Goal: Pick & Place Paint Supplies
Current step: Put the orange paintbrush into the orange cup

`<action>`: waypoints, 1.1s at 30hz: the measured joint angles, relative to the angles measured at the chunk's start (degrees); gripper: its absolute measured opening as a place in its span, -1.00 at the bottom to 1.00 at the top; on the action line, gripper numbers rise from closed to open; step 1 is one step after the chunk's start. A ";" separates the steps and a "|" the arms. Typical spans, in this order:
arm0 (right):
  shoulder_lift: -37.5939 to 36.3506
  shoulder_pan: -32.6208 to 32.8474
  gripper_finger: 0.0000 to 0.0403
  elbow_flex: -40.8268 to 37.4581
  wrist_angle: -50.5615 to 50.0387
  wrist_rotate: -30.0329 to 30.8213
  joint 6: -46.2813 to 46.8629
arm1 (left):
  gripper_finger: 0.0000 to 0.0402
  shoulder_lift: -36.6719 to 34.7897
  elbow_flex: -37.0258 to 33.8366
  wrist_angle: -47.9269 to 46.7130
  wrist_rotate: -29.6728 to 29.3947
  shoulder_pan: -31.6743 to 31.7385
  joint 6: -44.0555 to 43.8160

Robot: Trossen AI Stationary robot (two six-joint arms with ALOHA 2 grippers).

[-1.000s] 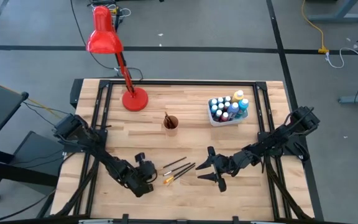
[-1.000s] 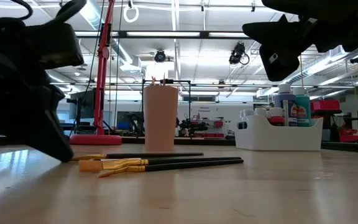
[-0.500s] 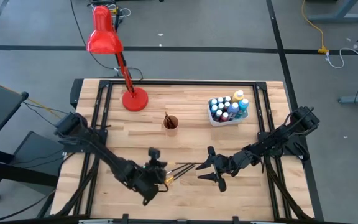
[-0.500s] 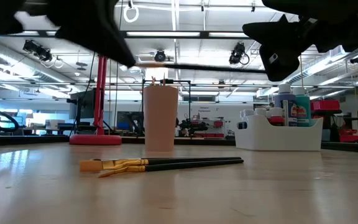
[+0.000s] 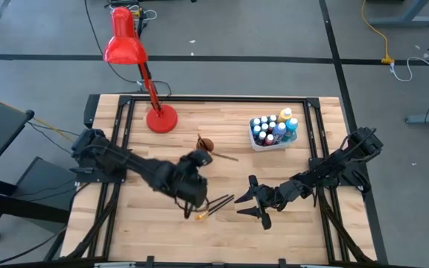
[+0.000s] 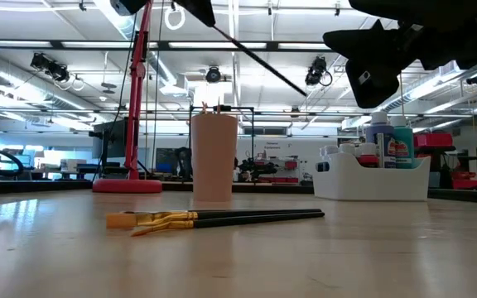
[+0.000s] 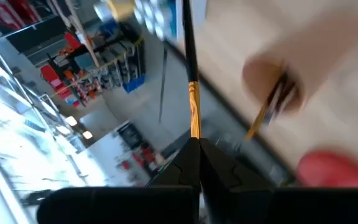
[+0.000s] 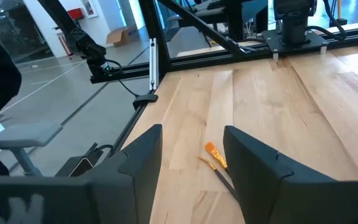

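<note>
My left gripper (image 5: 199, 159) hangs above the table's middle, just near of the small orange cup (image 5: 206, 144), and is shut on a dark-handled paintbrush (image 5: 226, 156). In the low view that brush (image 6: 259, 64) slants high above the cup (image 6: 214, 157), which has brushes standing in it. Three more paintbrushes (image 5: 213, 205) lie flat on the table, orange ends toward the left. To their right my right gripper (image 5: 254, 202) stands open, nothing between its fingers (image 8: 143, 155). Paint bottles stand in the white tub (image 5: 272, 141). My left gripper pinches the paintbrush at its orange-yellow end (image 7: 194, 127) between the tips of its two shut fingers (image 7: 213, 165). The dark handle (image 7: 185, 43) runs on straight ahead of the fingers, toward the table's right. The brush is lifted clear, its free end slanting downward.
A red desk lamp stands with its base (image 5: 161, 119) at the far left of the table. A black frame (image 5: 214, 99) runs around the tabletop. Bare wood lies along the near edge (image 5: 274, 246).
My left gripper has risen from the table beside the lying brushes, carrying one brush with it. It has gone up and toward the cup and the far right, rolling about its own axis. The brush, level just above the table before, now slants high up. Three brushes stayed put.
</note>
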 joint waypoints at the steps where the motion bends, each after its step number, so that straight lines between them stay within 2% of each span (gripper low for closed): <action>1: 0.00 0.00 -0.14 0.00 -0.13 0.00 0.01 | -0.99 0.00 0.65 -1.89 -0.75 0.78 1.93; 6: 0.00 0.00 -0.14 0.00 -0.47 0.00 0.00 | -0.99 -0.02 3.84 -14.57 -2.95 4.47 6.21; 12: 0.00 0.00 -0.14 0.00 -0.50 0.66 -3.14 | -0.99 0.00 6.38 -25.27 -0.08 7.55 6.94; 20: 0.00 -0.04 -0.14 0.00 -0.52 3.50 -5.97 | -0.99 0.00 6.07 -25.02 8.01 9.57 10.69; 27: 0.00 -0.04 -0.14 0.00 -0.51 3.48 -5.99 | -0.94 0.00 5.20 -20.76 19.31 12.89 7.79; 33: 0.00 -0.02 -0.14 0.00 -0.43 3.48 -5.92 | -0.88 0.00 5.20 -11.38 19.64 15.08 6.80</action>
